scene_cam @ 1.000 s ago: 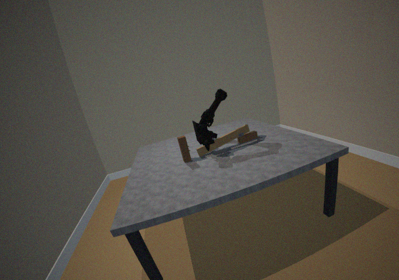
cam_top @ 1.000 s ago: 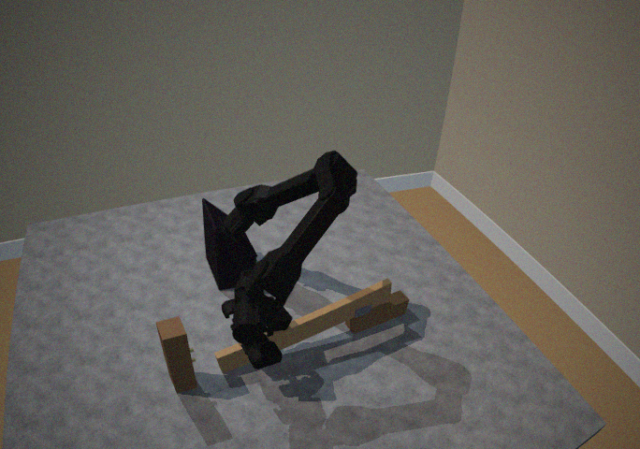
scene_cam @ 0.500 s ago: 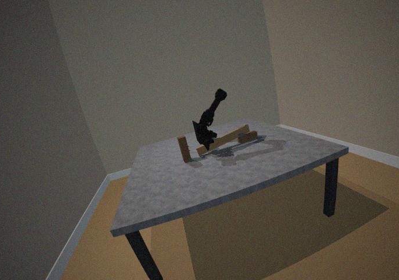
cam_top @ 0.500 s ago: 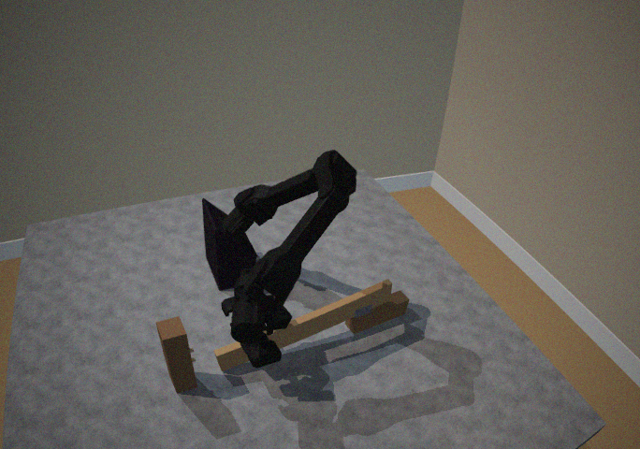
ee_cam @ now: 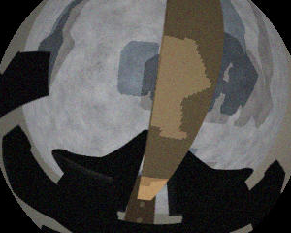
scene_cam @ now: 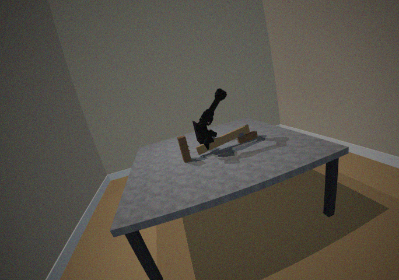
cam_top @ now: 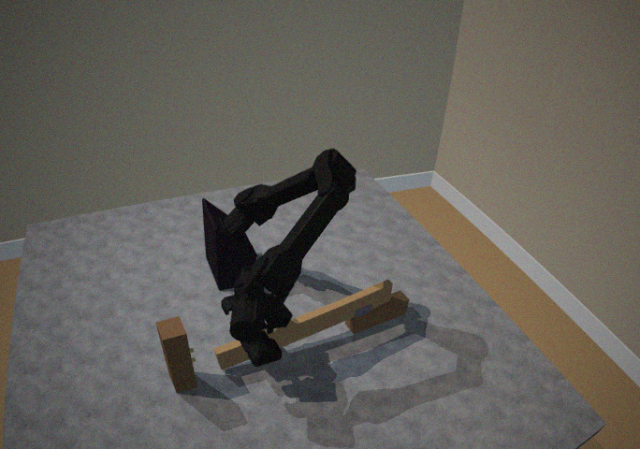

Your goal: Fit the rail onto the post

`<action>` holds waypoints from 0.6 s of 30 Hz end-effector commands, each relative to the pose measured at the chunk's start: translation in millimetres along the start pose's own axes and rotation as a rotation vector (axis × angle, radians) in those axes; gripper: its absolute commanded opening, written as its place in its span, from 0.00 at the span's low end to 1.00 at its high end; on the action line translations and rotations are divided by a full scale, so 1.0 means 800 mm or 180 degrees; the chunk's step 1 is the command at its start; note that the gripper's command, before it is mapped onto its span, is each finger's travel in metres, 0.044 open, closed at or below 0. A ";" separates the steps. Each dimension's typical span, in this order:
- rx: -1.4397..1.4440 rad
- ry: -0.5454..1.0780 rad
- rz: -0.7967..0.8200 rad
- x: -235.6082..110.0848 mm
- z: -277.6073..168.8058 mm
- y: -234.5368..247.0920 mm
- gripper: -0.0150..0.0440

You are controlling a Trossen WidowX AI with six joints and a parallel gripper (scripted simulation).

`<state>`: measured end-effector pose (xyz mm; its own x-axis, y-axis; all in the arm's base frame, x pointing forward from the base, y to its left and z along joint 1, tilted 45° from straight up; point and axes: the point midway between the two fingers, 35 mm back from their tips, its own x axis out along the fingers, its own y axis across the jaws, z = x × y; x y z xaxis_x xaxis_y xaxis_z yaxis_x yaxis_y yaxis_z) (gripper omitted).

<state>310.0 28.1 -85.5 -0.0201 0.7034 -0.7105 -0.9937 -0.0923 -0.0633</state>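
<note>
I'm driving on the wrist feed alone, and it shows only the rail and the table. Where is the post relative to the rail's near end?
Observer: The post stands upright just beyond the near end of the rail. There is a gap between them, so they do not touch.
Operator: Which way do the pegs face?
Observer: The pegs stick out of the post's side, toward the rail's end.
Operator: And the rail's far end?
Observer: It sits at the footboard block and is higher than the near end, so the rail slopes.
</note>
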 end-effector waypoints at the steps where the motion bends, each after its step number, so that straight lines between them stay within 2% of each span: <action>1: -0.0010 -0.0005 -0.0061 -0.010 0.000 -0.005 0.25; 18: -0.0011 -0.0004 -0.0061 -0.021 0.000 -0.006 0.25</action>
<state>311.4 21.9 -79.3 -0.0209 0.7027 -0.7112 -0.9933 -0.0955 -0.0652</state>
